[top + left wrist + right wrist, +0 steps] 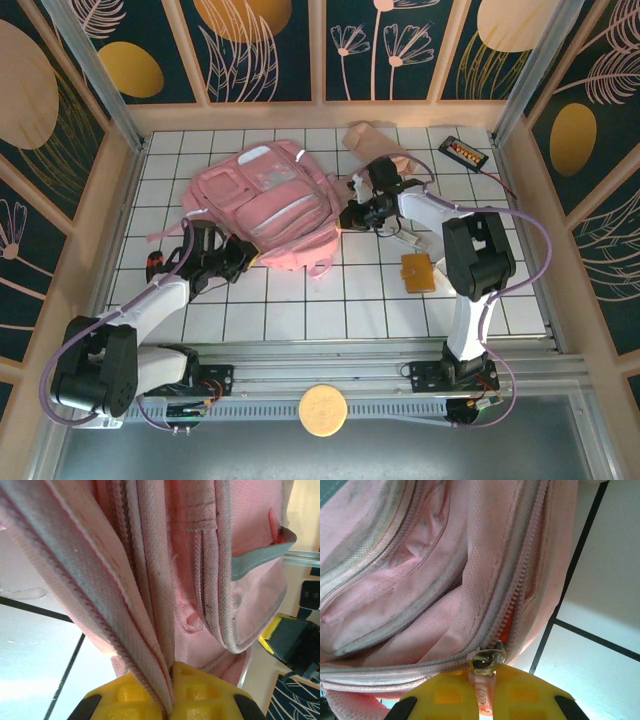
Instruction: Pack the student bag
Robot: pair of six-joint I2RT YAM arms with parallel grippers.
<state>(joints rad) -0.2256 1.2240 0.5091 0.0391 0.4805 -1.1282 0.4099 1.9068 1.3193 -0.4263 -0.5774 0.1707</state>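
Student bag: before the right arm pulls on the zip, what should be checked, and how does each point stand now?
1. Left gripper shut on the student bag, pinching a trimmed seam: ok.
2. Right gripper shut on the zipper pull tab: ok.
3. Slider free of snagged fabric: cannot tell.
4. Opening wide enough for packing: not ok, just a short orange gap beside the slider.
5. Small brown case lying on the table, ready to pack: ok.
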